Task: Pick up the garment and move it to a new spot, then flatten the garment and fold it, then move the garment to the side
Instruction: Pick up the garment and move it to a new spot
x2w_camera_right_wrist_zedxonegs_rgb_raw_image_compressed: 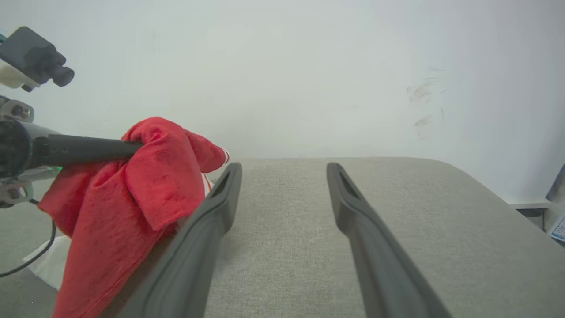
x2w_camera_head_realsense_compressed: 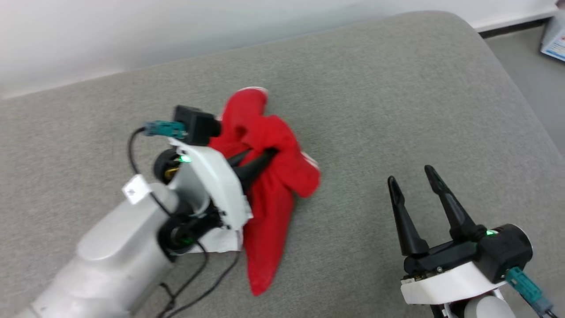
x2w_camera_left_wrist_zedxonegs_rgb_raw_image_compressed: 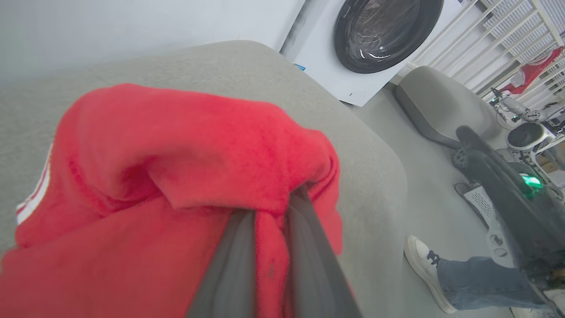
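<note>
Red jersey T-shirt [x2w_camera_head_realsense_compressed: 269, 207] hangs bunched over the middle of the grey cushion [x2w_camera_head_realsense_compressed: 397, 88], tail trailing on it, pinched by the left tool [x2w_camera_head_realsense_compressed: 269, 154]. Soft, limp, light; likely best gripped at hem corners. Right tool [x2w_camera_head_realsense_compressed: 410, 173] spread, empty.

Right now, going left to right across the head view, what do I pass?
Left forearm → garment → bare grey cushion → open right pincer.
</note>
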Motion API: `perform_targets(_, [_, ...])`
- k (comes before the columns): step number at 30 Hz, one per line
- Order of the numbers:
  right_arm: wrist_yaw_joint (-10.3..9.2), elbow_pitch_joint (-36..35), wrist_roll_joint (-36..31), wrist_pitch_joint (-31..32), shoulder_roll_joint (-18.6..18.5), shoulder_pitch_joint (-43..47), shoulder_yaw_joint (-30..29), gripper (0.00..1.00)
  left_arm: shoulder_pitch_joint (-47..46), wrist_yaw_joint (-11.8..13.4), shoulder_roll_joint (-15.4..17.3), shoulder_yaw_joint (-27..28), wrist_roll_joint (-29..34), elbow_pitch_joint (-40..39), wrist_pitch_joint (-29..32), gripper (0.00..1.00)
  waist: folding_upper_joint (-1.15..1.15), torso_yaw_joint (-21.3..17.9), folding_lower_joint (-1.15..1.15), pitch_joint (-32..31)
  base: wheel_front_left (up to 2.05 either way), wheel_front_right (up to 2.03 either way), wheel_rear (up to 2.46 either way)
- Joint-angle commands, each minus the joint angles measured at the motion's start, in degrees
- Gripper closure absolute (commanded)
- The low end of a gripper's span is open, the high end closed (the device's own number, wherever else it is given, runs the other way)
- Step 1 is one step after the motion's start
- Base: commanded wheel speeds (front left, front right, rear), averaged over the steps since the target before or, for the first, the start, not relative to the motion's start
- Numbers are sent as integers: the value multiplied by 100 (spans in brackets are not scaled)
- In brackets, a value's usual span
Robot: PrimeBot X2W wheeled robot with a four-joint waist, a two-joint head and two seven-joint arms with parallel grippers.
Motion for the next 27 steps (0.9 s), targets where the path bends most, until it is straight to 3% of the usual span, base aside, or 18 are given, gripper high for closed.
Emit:
perform_targets(1, [-4, -37, 72, -10, 5, 41, -26, 0, -59, -9, -77, -50, 32, 65, -38, 100, 0, -106, 1, 51, 0, 0, 0])
perform_targets(5, [-3, -105, 156, -10, 6, 1, -15, 0, -147, -9, -469, -430, 227, 470, -110, 100, 0, -197, 1, 122, 0, 0, 0])
perform_targets(6, [-3, -110, 153, -10, 6, -4, -17, 0, -141, -9, -527, -522, 286, 585, -145, 79, 0, -202, 1, 126, 0, 0, 0])
perform_targets(7, [-3, -109, 144, -10, 6, -5, -19, 0, -129, -9, -567, -626, 348, 707, -155, 0, 0, -199, 1, 126, 0, 0, 0])
perform_targets(13, [-3, -13, 99, -10, 6, 89, -96, 0, 80, -9, -691, -976, 362, 1123, -572, 0, 0, -5, 1, -81, 0, 0, 0])
perform_targets(20, [-3, 138, -85, -10, 5, 215, -237, 0, 218, -3, -424, -904, 419, 1240, -1520, 0, 0, 471, 1, -569, 0, 0, 0])
perform_targets(27, [-3, 205, -244, -10, 5, 341, -458, 0, 363, 493, -29, -159, 1067, 1223, -2140, 0, 0, 901, 1, -1030, 0, 0, 0])
